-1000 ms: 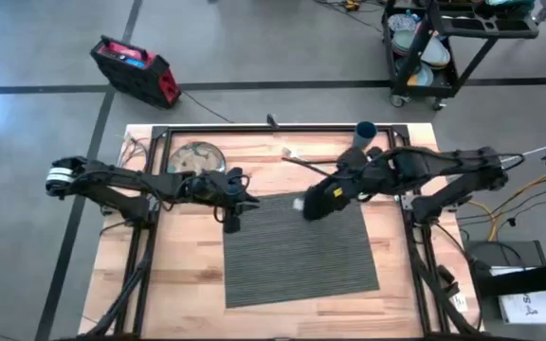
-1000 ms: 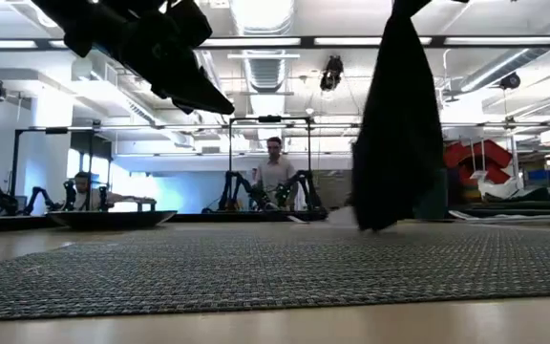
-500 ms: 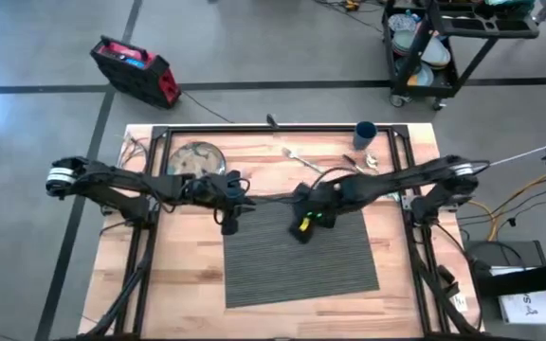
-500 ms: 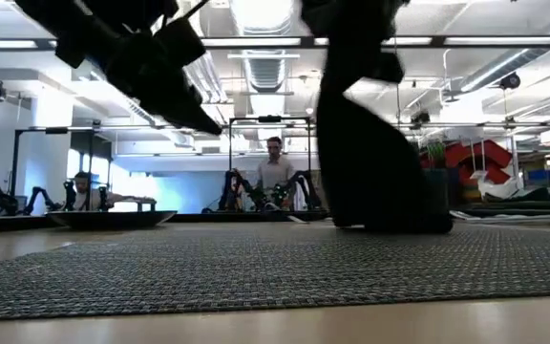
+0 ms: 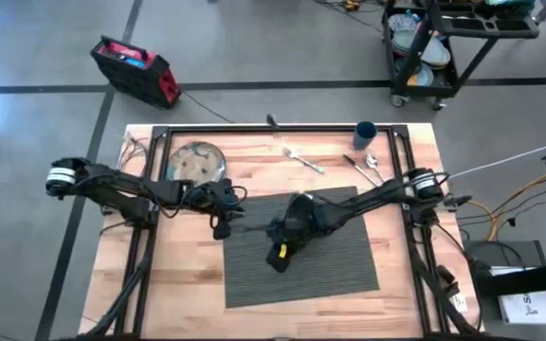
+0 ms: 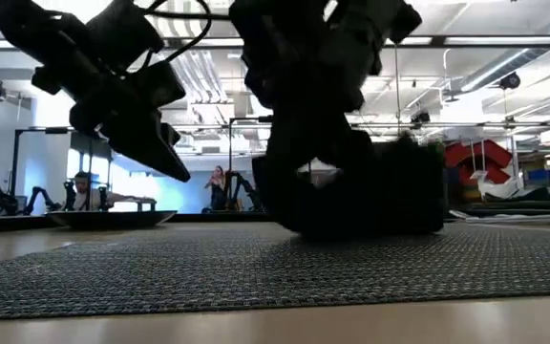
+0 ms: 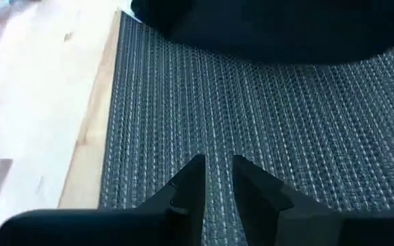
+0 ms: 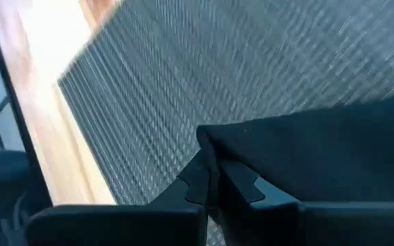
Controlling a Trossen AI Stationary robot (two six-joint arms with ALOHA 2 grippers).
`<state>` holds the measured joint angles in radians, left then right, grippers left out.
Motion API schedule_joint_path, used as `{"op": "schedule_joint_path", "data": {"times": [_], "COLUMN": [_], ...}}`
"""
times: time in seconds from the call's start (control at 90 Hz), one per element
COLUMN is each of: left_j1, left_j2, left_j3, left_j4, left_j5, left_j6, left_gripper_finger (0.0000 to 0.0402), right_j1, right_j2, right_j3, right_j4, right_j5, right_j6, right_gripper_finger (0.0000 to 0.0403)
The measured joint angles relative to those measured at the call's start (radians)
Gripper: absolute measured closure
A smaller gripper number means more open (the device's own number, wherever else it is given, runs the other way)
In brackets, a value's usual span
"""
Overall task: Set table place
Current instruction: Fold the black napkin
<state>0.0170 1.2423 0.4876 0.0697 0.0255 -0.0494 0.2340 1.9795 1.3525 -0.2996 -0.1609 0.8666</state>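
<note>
On the mat: the dark grey ribbed rectangular placemat [image 5: 300,244] lies mid-table on the light wooden plank tabletop [image 5: 188,284], and the black cloth napkin [image 5: 322,213] is slumped over its upper middle.
Right gripper: the right gripper [image 5: 279,254] is low over the mat's centre, fingers pinched on a napkin edge, as its wrist view shows.
Left gripper: the left gripper [image 5: 222,227] hovers just off the mat's 10 o'clock corner, fingers a little apart, holding nothing.
Outlying pieces: round silvery plate [image 5: 196,159] at 10 o'clock of the mat; fork [image 5: 302,159] at 12; knife and spoon [image 5: 364,165] near 1; dark blue cup [image 5: 365,134] beyond them.
Step in hand: laying the napkin, I'd judge.
Doing it well: draw the cloth flat before letting go, keep the pinch low so the mat doesn't drag, and leave room for the plate.
</note>
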Motion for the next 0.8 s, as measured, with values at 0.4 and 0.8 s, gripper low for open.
{"op": "schedule_joint_path", "data": {"times": [0.4,0.8], "left_j1": [0.0,0.0], "left_j2": [0.0,-0.045], "left_j3": [-0.011,-0.011], "left_j4": [0.091,-0.106], "left_j5": [0.072,0.098], "left_j6": [-0.041,-0.045], "left_gripper_finger": [0.0342,0.0351], "right_j1": [-0.058,-0.157], "right_j2": [0.03,0.056], "right_j3": [0.001,-0.023], "right_j4": [0.183,0.263], "right_j5": [0.01,-0.105], "right_j6": [-0.046,-0.107], "right_gripper_finger": [0.0403,0.0403]}}
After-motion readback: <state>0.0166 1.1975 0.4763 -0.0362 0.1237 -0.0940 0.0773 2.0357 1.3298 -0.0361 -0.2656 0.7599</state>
